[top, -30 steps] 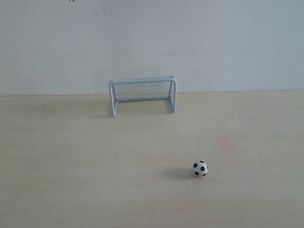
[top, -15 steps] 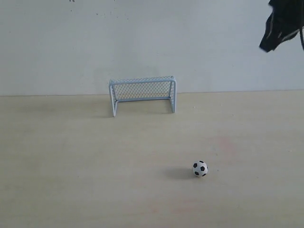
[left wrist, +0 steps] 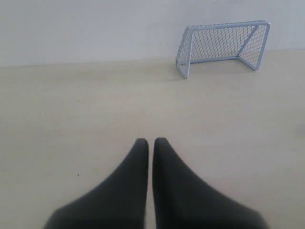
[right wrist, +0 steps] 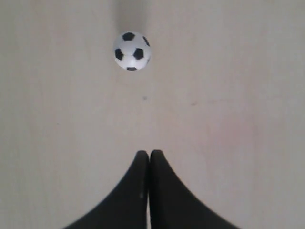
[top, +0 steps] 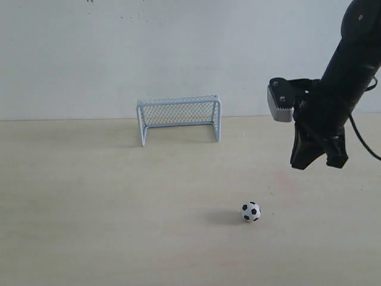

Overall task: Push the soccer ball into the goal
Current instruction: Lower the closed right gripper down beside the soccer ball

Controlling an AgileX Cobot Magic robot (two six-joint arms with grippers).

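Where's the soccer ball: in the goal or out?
Out. The soccer ball sits on the table, well short of the goal and off to one side.

Work surface: a pale, light-wood table, matte, with faint grain. A faint pinkish stain marks the table right of centre in the exterior view. Backdrop: a plain off-white wall meeting the table's far edge — a few small dark specks sit near its top.

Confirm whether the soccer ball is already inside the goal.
No, the soccer ball lies out in the open, well short of the goal.
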